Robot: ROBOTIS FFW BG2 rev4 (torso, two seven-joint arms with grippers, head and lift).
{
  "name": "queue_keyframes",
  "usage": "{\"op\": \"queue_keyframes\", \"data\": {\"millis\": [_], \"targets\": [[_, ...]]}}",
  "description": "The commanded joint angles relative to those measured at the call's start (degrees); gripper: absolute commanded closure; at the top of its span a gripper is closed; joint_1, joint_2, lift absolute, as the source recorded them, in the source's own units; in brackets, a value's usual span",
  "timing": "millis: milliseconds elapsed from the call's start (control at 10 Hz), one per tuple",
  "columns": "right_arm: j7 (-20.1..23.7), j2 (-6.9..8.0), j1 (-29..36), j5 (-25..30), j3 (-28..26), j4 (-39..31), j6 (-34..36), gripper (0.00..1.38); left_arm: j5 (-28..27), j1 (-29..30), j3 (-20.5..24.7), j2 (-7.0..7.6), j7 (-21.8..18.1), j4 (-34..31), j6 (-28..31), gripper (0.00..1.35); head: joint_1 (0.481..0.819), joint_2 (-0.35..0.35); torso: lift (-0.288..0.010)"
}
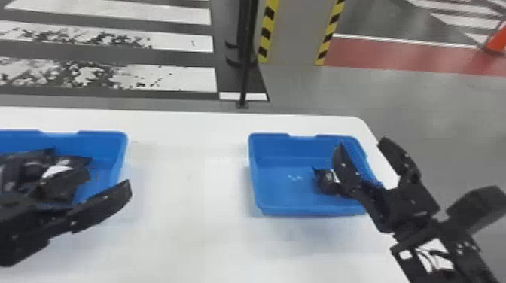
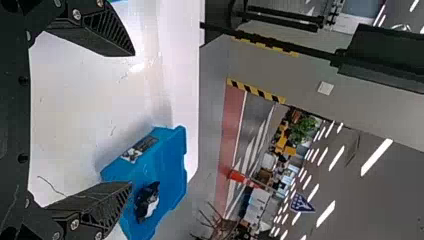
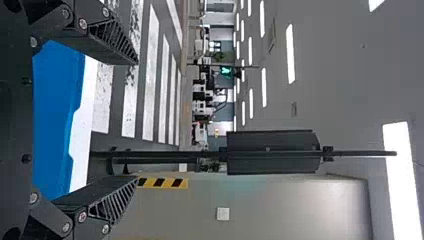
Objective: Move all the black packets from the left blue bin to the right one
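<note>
Heap of shiny black packets (image 1: pixel 35 156) sits in blue plastic left bin (image 1: pixel 101 141) near white bench (image 1: pixel 188 188) far edge | one packet (image 1: pixel 326 181) in blue plastic right bin (image 1: pixel 271 150) by right edge | black left end effector (image 1: pixel 108 180), black right end effector (image 1: pixel 361 145) open, empty | isolate one, pinch mid-body, clear rim

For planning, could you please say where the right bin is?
In the head view, the right bin sits at right, on the white table, near its right edge.
</note>
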Motion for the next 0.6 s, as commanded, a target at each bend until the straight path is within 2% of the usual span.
{"op": "queue_keyframes", "data": {"millis": [0,100,300,500], "targets": [[-0.5,1.17,4.6,-0.5,2.4,-3.0,-2.4,0.22,-2.9,-0.6,2.9,-0.27,0.3,0.0,0.9,0.16,0.695,-0.108,-0.185],[-1.2,1.79,7.5,-0.5,3.9,-4.7,-2.6,0.23,-5.4,-1.3,4.2,-0.35,0.5,0.4,1.9,0.16,0.695,-0.085,-0.185],[-2.0,3.46,13.4,-1.2,4.3,-7.8,-2.6,0.23,-8.8,-4.0,5.6,-0.27,0.7,3.7,2.0,0.16,0.695,0.017,-0.185],[-2.1,3.60,16.9,-2.0,4.3,-9.5,-1.9,0.23,-12.5,-7.2,6.6,-0.09,0.9,8.4,2.7,0.16,0.695,0.067,-0.185]]}}
